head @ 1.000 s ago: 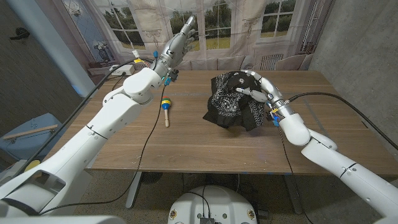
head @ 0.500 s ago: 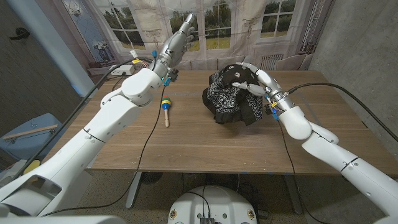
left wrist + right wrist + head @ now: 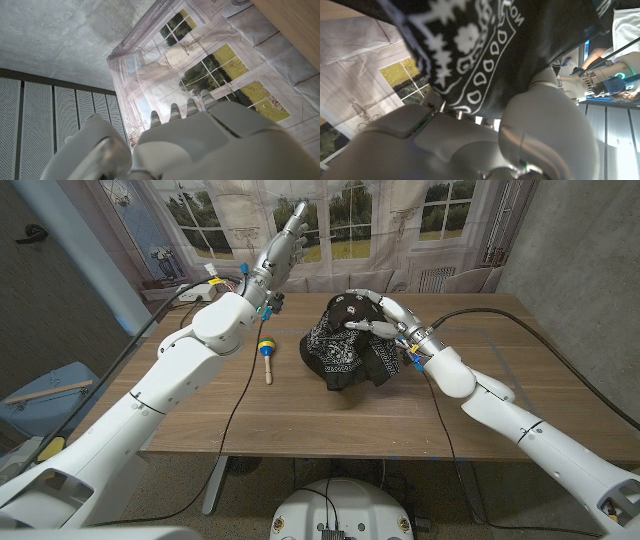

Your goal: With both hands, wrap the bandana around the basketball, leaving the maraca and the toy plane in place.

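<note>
Held up above the wooden table (image 3: 300, 415) by the right hand, the landmark is the black bandana (image 3: 345, 345) with its white paisley print, bunched into a rounded mound a little right of the table's middle. It covers whatever sits beneath it — no basketball surface shows through, so the ball itself cannot be confirmed.

The right arm comes in from the near right corner, and the right hand (image 3: 385, 320) lies over the top of the bandana mound on its right side, fingers (image 3: 362, 326) spread and curved down onto the cloth. In the right wrist view the printed fabric (image 3: 485, 50) drapes right against the right hand (image 3: 485, 140), held by the fingers.

Left of the bandana, apart from it, the maraca (image 3: 267, 352) lies on the table — yellow, green and blue head away from the robot, wooden handle pointing toward the near edge.

Farther back and left of the bandana, the left hand (image 3: 285, 248) is raised well above the table, fingers straight and close together, holding nothing. The left wrist view shows the left hand (image 3: 200, 135) against the window-print backdrop (image 3: 210, 70).
</note>
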